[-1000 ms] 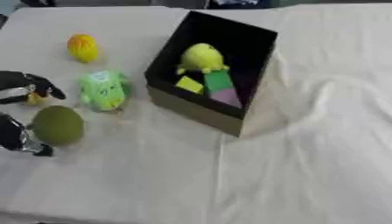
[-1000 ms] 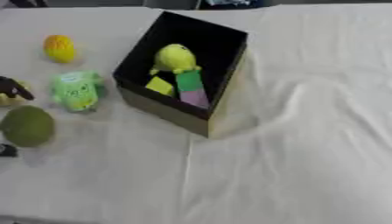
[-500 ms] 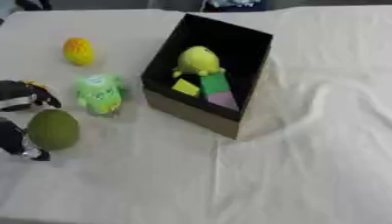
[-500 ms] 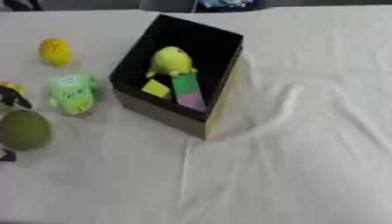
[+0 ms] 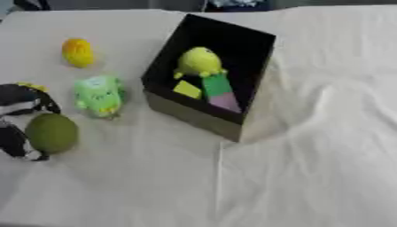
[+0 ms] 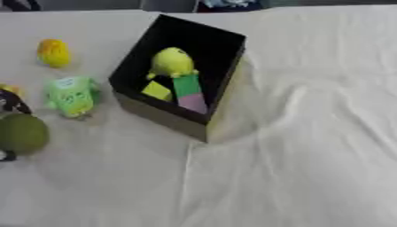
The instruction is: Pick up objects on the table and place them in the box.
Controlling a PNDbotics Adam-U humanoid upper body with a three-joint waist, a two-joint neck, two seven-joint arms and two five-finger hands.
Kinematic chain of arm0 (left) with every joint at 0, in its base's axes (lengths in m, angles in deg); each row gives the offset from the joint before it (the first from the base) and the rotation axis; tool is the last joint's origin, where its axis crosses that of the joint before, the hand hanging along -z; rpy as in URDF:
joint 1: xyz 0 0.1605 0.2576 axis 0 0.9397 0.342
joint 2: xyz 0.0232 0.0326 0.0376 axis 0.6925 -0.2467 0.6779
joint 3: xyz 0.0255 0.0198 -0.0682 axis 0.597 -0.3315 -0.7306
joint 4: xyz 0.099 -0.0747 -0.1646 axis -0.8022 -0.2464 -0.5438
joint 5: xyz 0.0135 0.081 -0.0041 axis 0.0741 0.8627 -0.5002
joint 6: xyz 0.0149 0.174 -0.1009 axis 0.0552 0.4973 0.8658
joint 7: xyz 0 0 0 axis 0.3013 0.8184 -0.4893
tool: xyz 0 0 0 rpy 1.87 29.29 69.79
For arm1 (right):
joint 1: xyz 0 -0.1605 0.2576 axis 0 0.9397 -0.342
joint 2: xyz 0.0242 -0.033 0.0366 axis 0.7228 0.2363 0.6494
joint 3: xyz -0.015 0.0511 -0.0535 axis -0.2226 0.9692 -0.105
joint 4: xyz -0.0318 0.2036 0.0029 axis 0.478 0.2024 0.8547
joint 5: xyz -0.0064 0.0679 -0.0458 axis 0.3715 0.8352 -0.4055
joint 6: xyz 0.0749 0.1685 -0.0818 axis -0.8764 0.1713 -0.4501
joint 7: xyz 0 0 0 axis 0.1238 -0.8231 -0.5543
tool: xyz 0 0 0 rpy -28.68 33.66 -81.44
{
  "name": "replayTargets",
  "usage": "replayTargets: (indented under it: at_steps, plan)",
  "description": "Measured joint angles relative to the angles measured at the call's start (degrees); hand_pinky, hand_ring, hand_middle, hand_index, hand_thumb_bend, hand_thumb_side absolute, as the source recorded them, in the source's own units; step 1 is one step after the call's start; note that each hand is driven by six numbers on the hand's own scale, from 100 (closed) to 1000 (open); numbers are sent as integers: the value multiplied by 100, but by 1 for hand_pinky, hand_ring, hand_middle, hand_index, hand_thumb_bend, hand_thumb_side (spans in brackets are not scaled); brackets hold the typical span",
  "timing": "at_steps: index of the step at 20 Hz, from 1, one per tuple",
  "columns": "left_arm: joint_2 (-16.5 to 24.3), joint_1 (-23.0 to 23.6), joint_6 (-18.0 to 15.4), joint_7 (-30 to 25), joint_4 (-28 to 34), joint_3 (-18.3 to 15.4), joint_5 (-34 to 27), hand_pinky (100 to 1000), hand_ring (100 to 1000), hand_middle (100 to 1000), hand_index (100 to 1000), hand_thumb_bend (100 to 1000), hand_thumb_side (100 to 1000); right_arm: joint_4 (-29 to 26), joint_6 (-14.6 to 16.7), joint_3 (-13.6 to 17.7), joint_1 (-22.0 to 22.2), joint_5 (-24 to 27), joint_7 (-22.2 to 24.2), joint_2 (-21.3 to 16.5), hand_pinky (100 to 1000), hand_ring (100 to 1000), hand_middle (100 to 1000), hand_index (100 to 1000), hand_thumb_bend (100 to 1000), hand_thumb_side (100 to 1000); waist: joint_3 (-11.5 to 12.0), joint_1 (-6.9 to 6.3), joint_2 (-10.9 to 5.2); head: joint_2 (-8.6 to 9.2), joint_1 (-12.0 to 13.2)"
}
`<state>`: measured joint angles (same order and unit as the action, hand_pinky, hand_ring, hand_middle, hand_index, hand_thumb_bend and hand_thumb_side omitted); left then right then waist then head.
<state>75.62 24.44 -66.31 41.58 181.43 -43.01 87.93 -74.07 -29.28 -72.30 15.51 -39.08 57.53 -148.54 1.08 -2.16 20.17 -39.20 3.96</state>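
Observation:
A black box (image 5: 256,42) stands tilted at the middle of the table, holding a yellow-green round toy (image 5: 200,61), a small yellow block (image 5: 187,89) and a green and pink block (image 5: 219,91). Left of it lie a light green toy (image 5: 99,95), a yellow-orange egg-shaped toy (image 5: 77,52) and a dark green round fruit (image 5: 52,132). My left hand (image 5: 18,119) is at the left edge, its fingers and thumb curved around the green fruit on the cloth. The right hand is out of view.
A cream cloth (image 5: 310,146) with creases covers the table; wide bare cloth lies right of and in front of the box. Dark shapes show past the far edge.
The whole picture has shifted a little, so the camera moved. The left hand stays around the green fruit in about the same spot.

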Motion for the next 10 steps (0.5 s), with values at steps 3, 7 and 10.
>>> replayTargets:
  at_steps: [3,7,10]
  plan:
    - [-1,-13,-36,-35,-10,48,181,800,760,745,795,427,100,0,15,1,3,9,9,3,837,817,646,782,100,744,-18,-1,0,0,2]
    - [-25,-51,-92,-95,-33,109,468,761,721,698,743,322,100,0,36,4,41,47,8,7,838,816,645,784,100,749,-29,-1,0,0,2]
    - [-56,-51,-70,-79,8,112,507,739,690,664,678,281,100,0,37,5,53,56,8,8,838,816,645,784,100,752,-30,-1,0,-1,0]
